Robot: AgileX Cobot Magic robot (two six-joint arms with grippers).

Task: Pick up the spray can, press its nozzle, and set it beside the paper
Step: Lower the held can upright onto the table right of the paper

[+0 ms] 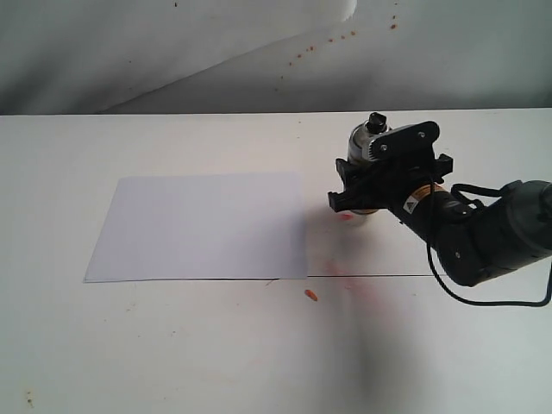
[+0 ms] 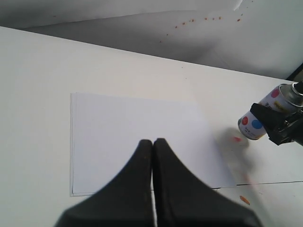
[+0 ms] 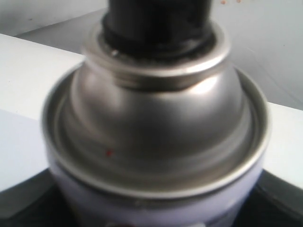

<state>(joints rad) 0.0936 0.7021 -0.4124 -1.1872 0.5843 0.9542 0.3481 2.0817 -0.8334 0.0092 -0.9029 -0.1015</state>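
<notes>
Sitting between right end effector (image 1: 358, 201) jaws: spray can (image 1: 360, 147).

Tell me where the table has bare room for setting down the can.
Free: the strip of table between the paper and the spray can, with red stains; also the wide stretch off the paper's near edge. Crowded: around the right gripper holding the can.

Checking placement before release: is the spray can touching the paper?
Apart. The exterior view shows a strip of bare table between the spray can and the paper.
</notes>
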